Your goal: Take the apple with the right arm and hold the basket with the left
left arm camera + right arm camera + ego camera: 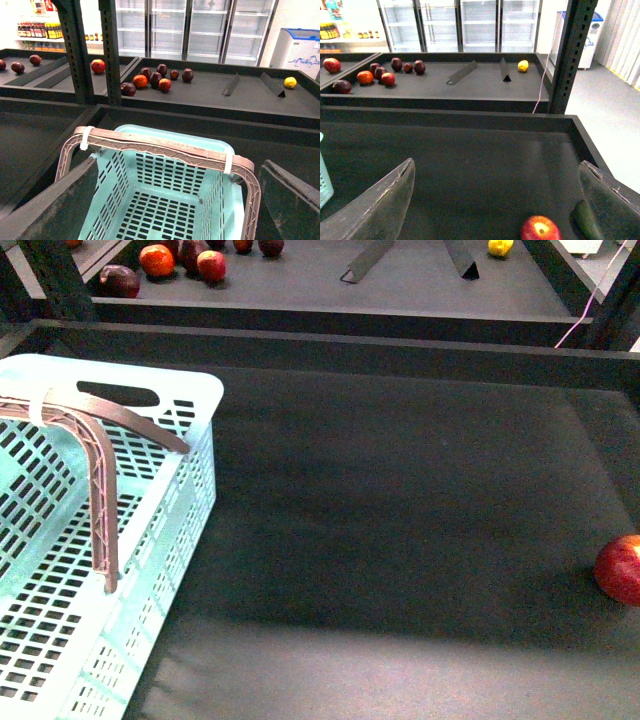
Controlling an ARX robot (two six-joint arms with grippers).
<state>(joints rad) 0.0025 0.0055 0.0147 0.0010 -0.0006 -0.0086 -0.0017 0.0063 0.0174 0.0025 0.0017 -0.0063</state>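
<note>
A wide black tray (400, 520) with low raised walls carries everything close by. The basket (190, 390) fills its left front corner, light teal plastic with slotted walls and floor, its near and left parts cut off in the front view. A second black tray (410, 285) lies behind the far wall. The basket's brownish-pink solid handle (105, 500) arches upright over the opening, bound to the rim with white ties (85, 138). The left gripper (180, 165) hangs over the basket with its jaws spread wide, the handle crossing between them in the wrist view; whether they touch it I cannot tell. The right gripper (496, 164) is over the right half of the tray, jaws likewise released and holding nothing. On the back tray sits a cluster of dark purple-red fruits (156, 75) with a small orange fruit (140, 81) among them, two slanted dividers (462, 73), and a yellow fruit (522, 65) near its right end. The apple (622, 568) rests toward the near tray's right side, well apart from the basket, glossy red with a yellow patch at the stem; the front view cuts off half of it. Just beside it, a dark green shape (585, 220) is partly hidden by a finger and hard to make out.
</note>
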